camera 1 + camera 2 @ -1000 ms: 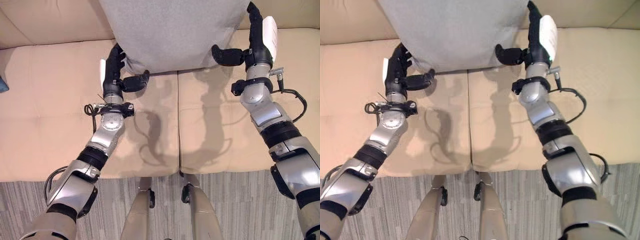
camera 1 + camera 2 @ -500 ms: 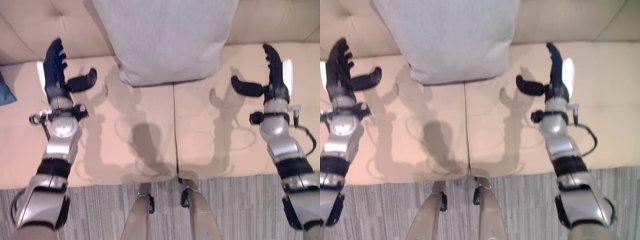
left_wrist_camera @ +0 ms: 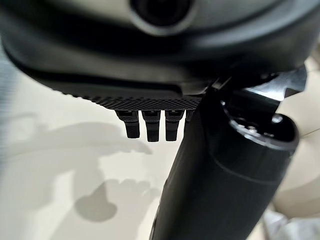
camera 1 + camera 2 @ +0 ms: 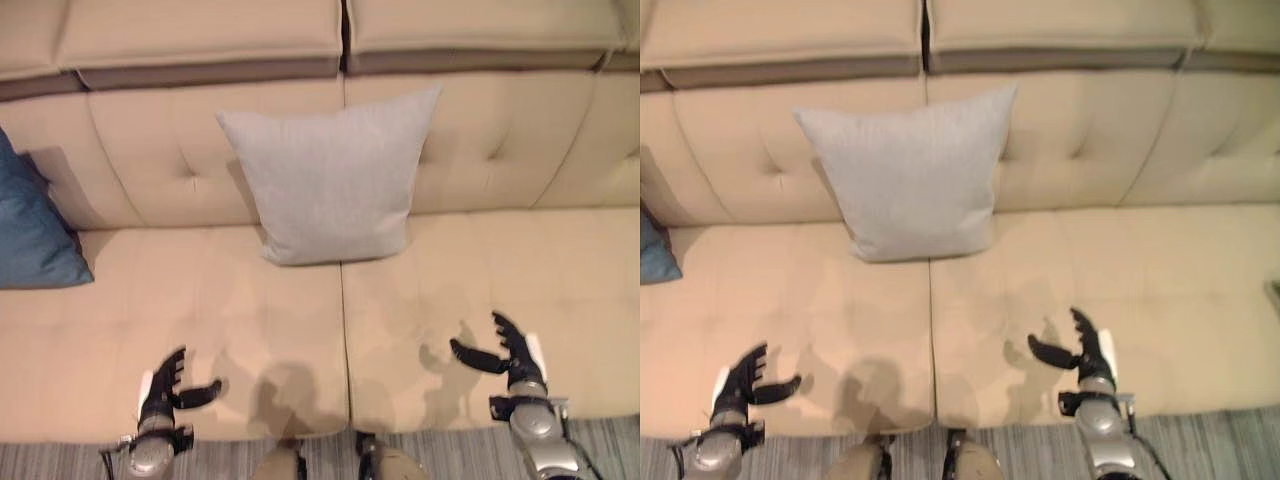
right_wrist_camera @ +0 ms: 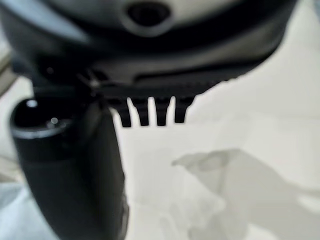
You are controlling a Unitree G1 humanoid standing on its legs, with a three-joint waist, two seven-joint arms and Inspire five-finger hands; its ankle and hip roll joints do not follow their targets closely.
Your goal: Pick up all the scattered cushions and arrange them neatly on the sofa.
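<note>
Sofa (image 4: 200, 310), beige: grey cushion (image 4: 330, 185) upright at centre, leaning on the backrest above the seat seam. Blue cushion (image 4: 35, 235) at the left end, against the backrest. Left hand (image 4: 163, 392) and right hand (image 4: 512, 352): fingers spread, empty, over the seat's front edge.
</note>
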